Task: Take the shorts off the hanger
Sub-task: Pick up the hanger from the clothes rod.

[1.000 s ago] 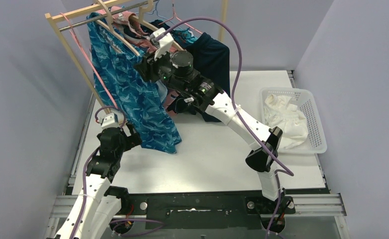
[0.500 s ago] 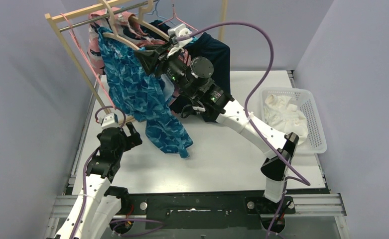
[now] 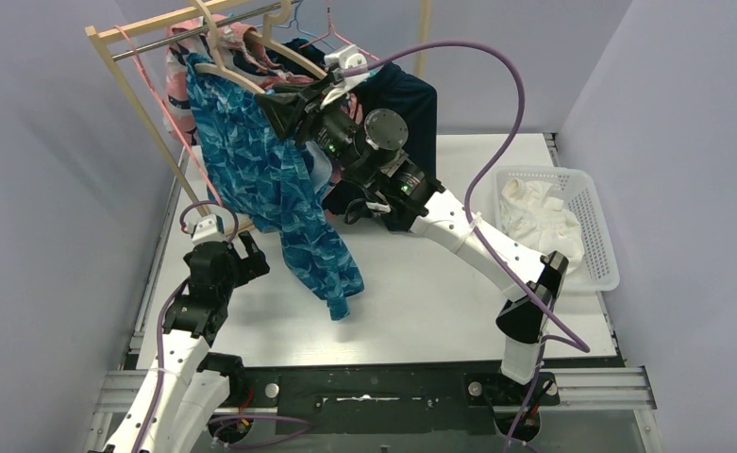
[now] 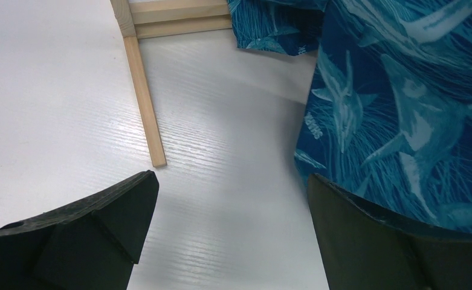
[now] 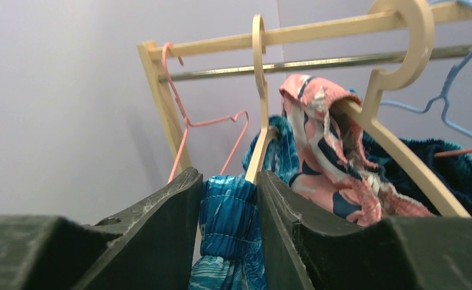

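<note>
On the left, the wooden rack [image 3: 128, 83] carries the hanging clothes: the teal shark-print shorts [image 3: 260, 179] nearest us, the pink floral shorts [image 5: 318, 139] draped on a hanger behind them, and the dark navy shorts [image 3: 407, 109] further right. At the far right of the table [image 3: 421, 293] stands a white mesh basket [image 3: 611, 260], and in it we see only the white shorts [image 3: 534, 222], crumpled.

Against the frames from a second ago, the left gripper [image 3: 254, 260] has not moved. It hovers low over the table by the rack's foot with its jaws spread wide and nothing between them, the shark fabric just beside its right finger. The teal shorts have changed most. A second ago they hung broad and flat; now they are drawn up into a narrower band, and since half a second ago their lower end has swung nearer to us. The right gripper [image 3: 272, 102] has risen, and its elbow has moved right.

The teal shorts now run as one long strip, top left to bottom right in the overhead view. The gathered waistband is uppermost, at the lower arm of a wooden hanger [image 5: 259, 72], and a leg hem points down toward the near table edge. We cannot tell whether that hem touches the table. The right gripper's jaws stand narrow, pinching the bunched waistband between them.
</note>
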